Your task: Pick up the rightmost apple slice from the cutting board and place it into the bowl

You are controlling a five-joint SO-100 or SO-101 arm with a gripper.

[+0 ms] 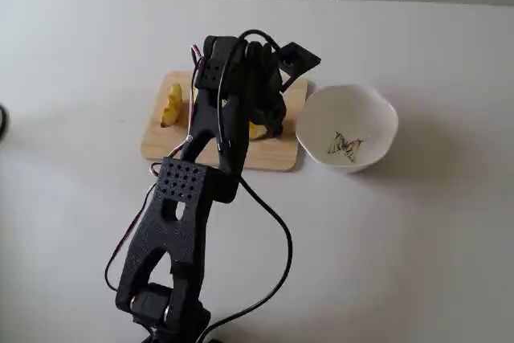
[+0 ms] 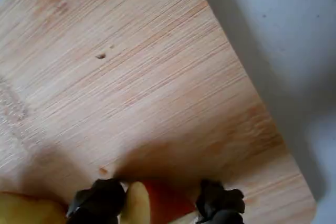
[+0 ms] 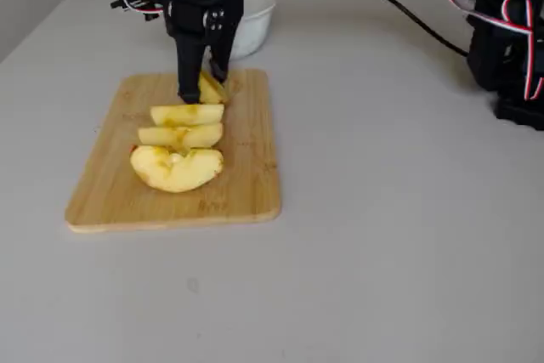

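My gripper [image 2: 157,203] sits at the bottom edge of the wrist view, fingers either side of the slice [image 2: 157,200]; whether they clamp it I cannot tell. The slice lies on the board [image 3: 246,125], upper middle in a fixed view, bowl [image 3: 251,14] just behind.

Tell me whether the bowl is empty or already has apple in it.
Empty. In a fixed view the bowl shows only its white inside and the butterfly mark; the apple slice sits on the cutting board between the gripper fingertips.
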